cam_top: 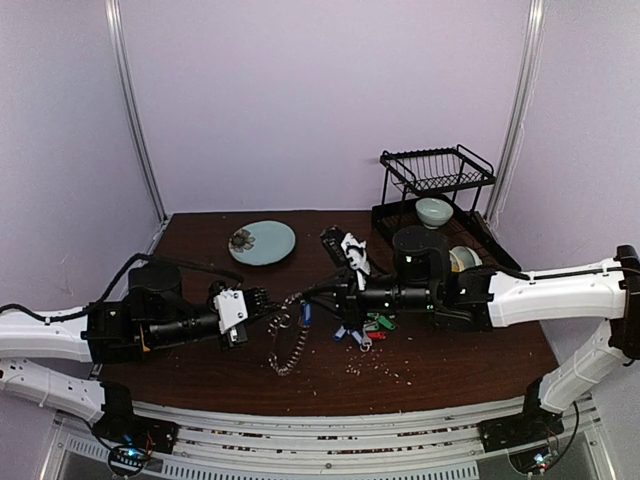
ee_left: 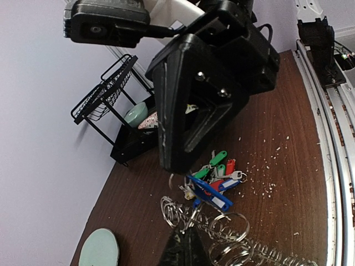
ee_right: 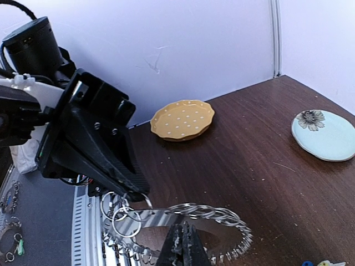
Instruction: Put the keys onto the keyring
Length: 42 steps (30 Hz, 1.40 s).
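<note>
Lilac walls [cam_top: 300, 100] are seen behind a dark brown worktop [cam_top: 450, 370], where a pale blue plate [cam_top: 262, 242] and a black dish rack [cam_top: 436, 185] are placed at the far side. The task is judged to be at an early stage. Most of the keys [cam_top: 368, 324], with green, red and blue tags, are found in a small heap on the worktop under the right arm, apart from the keyring [cam_top: 287, 345]. The keyring is held up in the middle, between the 2 arms, and its lower part hangs down to the worktop. 1 blue-tagged key [cam_top: 306, 312] is seen just beside its top; whether it is already threaded cannot be told. The left end effector [cam_top: 270, 301] is pressed together on the small rings of the keyring. The right end effector [cam_top: 318, 296] is closed too, with the blue-tagged key at its tips, but a grip there cannot be confirmed.
</note>
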Each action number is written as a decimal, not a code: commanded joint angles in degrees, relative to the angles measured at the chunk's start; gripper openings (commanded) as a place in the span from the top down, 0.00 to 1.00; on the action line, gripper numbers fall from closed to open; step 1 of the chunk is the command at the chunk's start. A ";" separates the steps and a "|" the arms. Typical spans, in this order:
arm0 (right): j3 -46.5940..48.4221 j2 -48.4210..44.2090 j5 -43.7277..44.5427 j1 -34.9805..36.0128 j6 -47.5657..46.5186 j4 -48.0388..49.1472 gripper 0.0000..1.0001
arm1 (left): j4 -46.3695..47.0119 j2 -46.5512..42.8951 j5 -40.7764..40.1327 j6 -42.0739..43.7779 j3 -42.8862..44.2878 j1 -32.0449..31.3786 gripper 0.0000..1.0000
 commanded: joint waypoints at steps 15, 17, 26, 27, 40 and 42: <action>0.87 1.20 -17.56 -0.09 3.32 5.52 1.00 | 5.32 -0.32 -0.91 -0.78 2.02 -0.15 1.00; -0.10 1.27 -15.31 0.05 5.08 10.51 1.00 | 5.32 -0.37 -1.06 -0.68 2.02 -0.18 1.00; -0.98 2.37 -11.80 0.61 5.24 14.66 1.00 | 5.23 -0.62 -1.04 -0.74 1.94 -0.14 1.00; -0.90 2.37 -11.84 0.61 4.96 14.30 1.00 | 5.25 -0.60 -1.04 -0.74 1.93 -0.20 1.00; 0.08 2.74 -5.42 0.73 2.80 10.17 1.00 | 5.14 -0.55 -0.81 -0.65 2.02 -0.18 1.00; 0.08 2.76 -5.51 0.74 3.13 10.72 1.00 | 5.14 -0.54 -0.62 -0.65 2.01 -0.15 1.00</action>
